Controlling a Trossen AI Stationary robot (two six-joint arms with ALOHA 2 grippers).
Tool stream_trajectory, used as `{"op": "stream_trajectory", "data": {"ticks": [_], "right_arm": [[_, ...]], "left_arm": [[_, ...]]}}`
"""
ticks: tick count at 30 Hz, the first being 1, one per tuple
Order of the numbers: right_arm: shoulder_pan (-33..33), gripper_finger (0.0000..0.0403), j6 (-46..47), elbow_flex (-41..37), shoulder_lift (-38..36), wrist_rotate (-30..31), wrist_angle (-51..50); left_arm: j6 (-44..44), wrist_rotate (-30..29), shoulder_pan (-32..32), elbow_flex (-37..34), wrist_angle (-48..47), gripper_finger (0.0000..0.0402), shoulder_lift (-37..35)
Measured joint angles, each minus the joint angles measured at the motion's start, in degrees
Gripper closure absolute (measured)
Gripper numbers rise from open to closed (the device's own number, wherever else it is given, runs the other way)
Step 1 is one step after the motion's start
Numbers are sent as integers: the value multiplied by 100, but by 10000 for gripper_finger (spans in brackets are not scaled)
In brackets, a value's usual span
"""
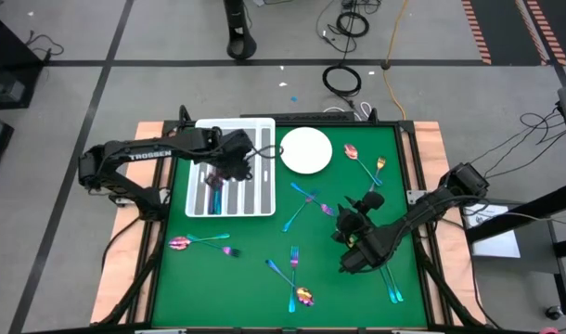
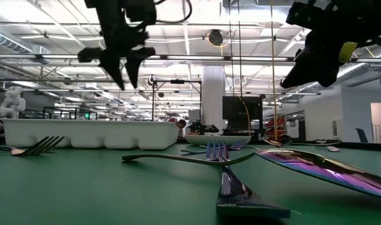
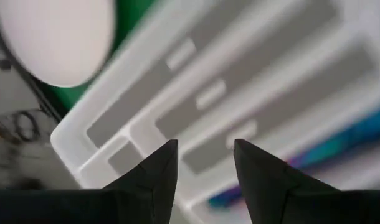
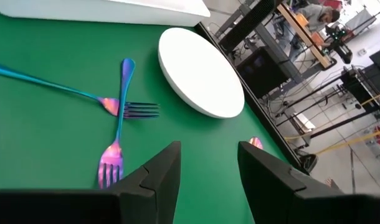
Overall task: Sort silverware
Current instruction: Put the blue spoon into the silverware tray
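Note:
My left gripper (image 1: 235, 167) (image 3: 205, 149) hangs open above the white divided tray (image 1: 229, 199), fingers pointing down with nothing between them. A blue piece of silverware (image 3: 342, 143) (image 1: 213, 190) lies in one of the tray's grey slots. My right gripper (image 1: 343, 215) (image 4: 209, 152) stands open over the green mat right of centre, holding nothing. Just ahead of it, two iridescent forks (image 4: 118, 112) (image 1: 304, 199) lie crossed on the mat. More silverware is scattered over the mat: a spoon and fork (image 1: 201, 244) at the left, and several pieces (image 1: 295, 278) near the front.
A round white plate (image 1: 306, 150) sits at the back centre, right of the tray. A spoon (image 1: 352, 151) and a fork (image 1: 378, 168) lie right of the plate. Two pieces of silverware lie at the front right. Close to the low camera lie a fork (image 2: 218, 153) and a spoon (image 2: 315, 165).

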Motion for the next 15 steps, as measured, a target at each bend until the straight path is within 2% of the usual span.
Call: {"op": "stream_trajectory", "data": {"ticks": [6, 8, 12, 15], "right_arm": [[123, 255, -254, 0, -114, -282, 9], [141, 255, -337, 2, -200, -435, 34], [167, 255, -657, 2, -409, -883, 308], [165, 255, -988, 4, -548, -1351, 667]], "left_arm": [[-3064, 1259, -245, 36, 429, 242, 0], [-3922, 1506, -334, 7, 657, 242, 11], [-4898, 1854, -539, -172, 1074, 242, 20], [-5232, 2042, -780, -338, 1460, 242, 20]]}}
